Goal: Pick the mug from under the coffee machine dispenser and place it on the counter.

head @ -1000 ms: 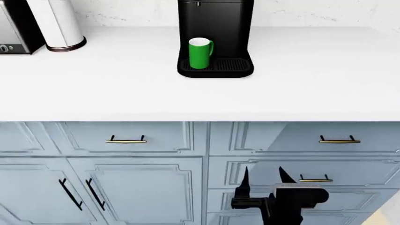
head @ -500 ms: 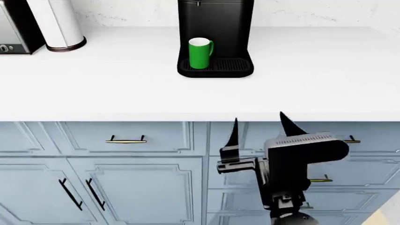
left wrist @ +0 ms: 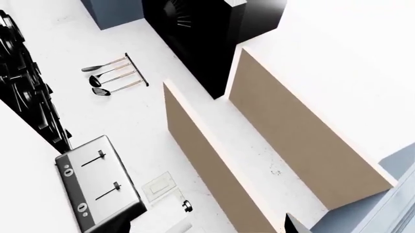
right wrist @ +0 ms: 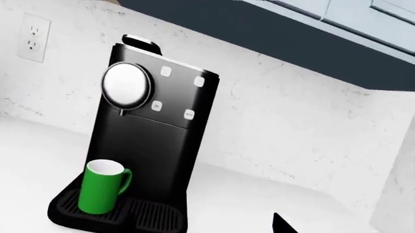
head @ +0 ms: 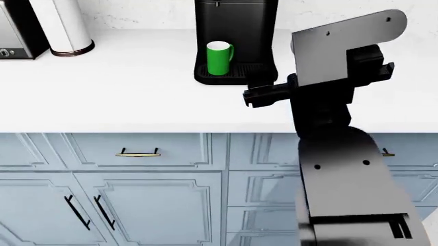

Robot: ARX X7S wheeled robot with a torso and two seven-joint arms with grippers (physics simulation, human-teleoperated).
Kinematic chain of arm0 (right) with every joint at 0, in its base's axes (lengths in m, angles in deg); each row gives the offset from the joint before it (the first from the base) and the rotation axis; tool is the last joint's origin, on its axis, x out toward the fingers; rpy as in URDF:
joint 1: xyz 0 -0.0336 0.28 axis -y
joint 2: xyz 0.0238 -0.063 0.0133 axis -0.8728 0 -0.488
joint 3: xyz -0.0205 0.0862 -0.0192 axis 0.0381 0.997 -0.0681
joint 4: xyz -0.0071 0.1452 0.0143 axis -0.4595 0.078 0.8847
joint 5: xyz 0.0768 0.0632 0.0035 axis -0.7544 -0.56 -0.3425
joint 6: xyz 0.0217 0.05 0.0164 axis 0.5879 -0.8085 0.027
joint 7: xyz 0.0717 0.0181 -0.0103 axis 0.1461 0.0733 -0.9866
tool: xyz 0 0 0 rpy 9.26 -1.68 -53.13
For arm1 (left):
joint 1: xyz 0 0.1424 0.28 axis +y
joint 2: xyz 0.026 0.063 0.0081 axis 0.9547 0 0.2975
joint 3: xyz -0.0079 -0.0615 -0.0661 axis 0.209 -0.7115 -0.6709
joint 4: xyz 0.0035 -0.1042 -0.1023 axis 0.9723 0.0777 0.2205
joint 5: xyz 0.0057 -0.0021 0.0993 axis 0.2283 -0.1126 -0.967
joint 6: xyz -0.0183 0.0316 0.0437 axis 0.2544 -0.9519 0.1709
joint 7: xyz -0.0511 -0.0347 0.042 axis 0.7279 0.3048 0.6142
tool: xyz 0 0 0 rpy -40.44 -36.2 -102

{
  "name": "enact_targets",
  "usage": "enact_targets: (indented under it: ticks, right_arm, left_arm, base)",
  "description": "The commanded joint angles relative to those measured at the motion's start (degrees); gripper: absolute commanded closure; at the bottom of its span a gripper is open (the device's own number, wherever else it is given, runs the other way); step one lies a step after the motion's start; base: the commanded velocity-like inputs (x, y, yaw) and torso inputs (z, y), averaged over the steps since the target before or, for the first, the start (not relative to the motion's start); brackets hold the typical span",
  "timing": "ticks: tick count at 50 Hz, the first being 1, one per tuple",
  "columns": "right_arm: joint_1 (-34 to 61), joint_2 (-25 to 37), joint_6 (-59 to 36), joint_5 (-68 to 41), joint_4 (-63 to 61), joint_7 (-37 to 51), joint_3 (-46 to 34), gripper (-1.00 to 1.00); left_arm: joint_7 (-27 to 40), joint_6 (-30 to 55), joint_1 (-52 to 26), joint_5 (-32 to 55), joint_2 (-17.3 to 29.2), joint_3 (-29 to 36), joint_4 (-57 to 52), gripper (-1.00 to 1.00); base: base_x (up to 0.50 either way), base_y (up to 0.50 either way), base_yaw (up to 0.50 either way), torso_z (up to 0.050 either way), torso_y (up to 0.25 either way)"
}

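mug (head: 219, 59) upright on coffee machine dispenser (head: 236, 31) tray

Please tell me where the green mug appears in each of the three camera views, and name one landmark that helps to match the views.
Head view: the mug stands on the drip tray, upper centre, left of the raised right arm.
Right wrist view: the mug is at the lower left, handle to the right.
Left wrist view: the mug is not in it.
Shared landmark: the black coffee machine, behind the mug in both of those views.
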Motion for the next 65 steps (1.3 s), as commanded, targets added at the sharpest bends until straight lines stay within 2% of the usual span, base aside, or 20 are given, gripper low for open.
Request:
enact_targets:
  ticks: [1,4,10,18,23,44,65]
  right_arm:
    - [6.8,-0.5,-4.1,-7.4,5.7,5.0,0.6,-1.0]
    - [6.6,-0.5,-3.9,-13.6,6.2,9.8,1.8,-1.0]
    - [3.7,-0.4,2.8,-23.3,11.1,16.7,3.6,-1.0]
    - [0.9,0.0,10.7,-30.6,16.7,21.0,4.0,-1.0]
    - [0.0,0.5,13.1,-32.8,17.4,21.4,4.3,-1.0]
    - [-1.0,1.9,14.7,-36.6,17.5,23.6,3.4,-1.0]
    - [-2.3,0.7,15.6,-43.3,15.2,25.0,3.3,-1.0]
  left_arm:
    - [0.0,-0.2,0.1,0.2,0.0,-0.1,0.1,-1.0]
    - [0.0,-0.2,0.0,0.1,-0.1,-0.1,0.2,-1.0]
    - [-0.1,-0.4,0.2,0.2,-0.2,-0.3,0.2,-1.0]
    - [-0.2,-0.6,0.4,0.3,-0.3,-0.4,0.3,-1.0]
    - [-0.2,-0.6,0.4,0.2,-0.4,-0.4,0.4,-1.0]
    - [-0.4,-0.9,0.8,0.3,-0.5,-0.6,0.6,-1.0]
    - [-0.1,-1.1,0.7,0.1,-0.4,-0.3,0.7,-1.0]
  base:
    - [0.0,0.0,0.0,0.0,0.0]
    - [0.0,0.0,0.0,0.0,0.0]
    - [0.0,0.0,0.0,0.0,0.0]
    - [0.0,0.0,0.0,0.0,0.0]
    - [0.08,0.0,0.0,0.0,0.0]
    - [0.45,0.0,0.0,0.0,0.0]
    - [0.01,0.0,0.0,0.0,0.0]
